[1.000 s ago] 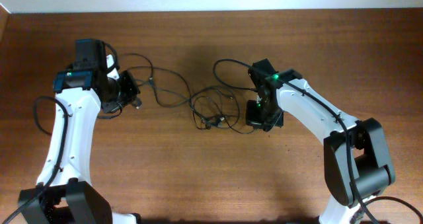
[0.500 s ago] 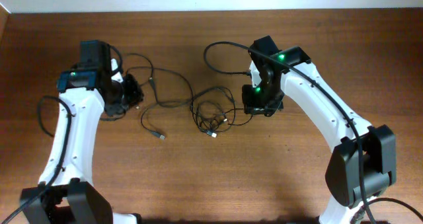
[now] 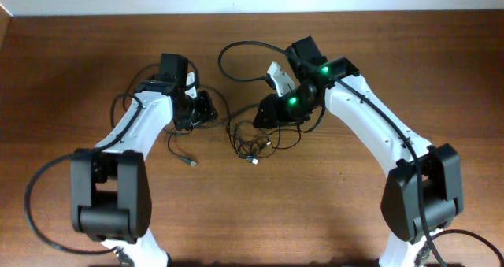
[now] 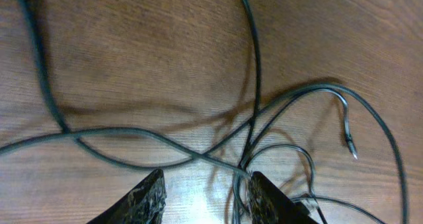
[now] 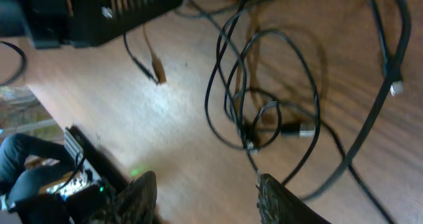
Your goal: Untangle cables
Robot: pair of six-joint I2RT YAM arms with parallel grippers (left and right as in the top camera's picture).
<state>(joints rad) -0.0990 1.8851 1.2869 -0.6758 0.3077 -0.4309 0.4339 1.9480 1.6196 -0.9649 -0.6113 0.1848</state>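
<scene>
**At frame centre: both grips released over the knot**

Centre of the overhead view: the cables (image 3: 256, 137) lay on the table (image 3: 331, 220) as a small knot of loops. One strand trailed to a plug end (image 3: 191, 163) at lower left, and the wide loop at the upper centre was the right arm's own cable. A second before, the two arms stood farther apart with jaws shut; by this moment both had swung inward, and both pairs of jaws stood apart, holding nothing. The pull had apparently ended without freeing the knot — a fresh grasp seemed called for. The left gripper (image 3: 201, 109) pointed right from the knot's left side, with a crossing of strands just ahead of its fingers. The right gripper (image 3: 264, 116) tilted down-left at the knot's upper right edge.
</scene>
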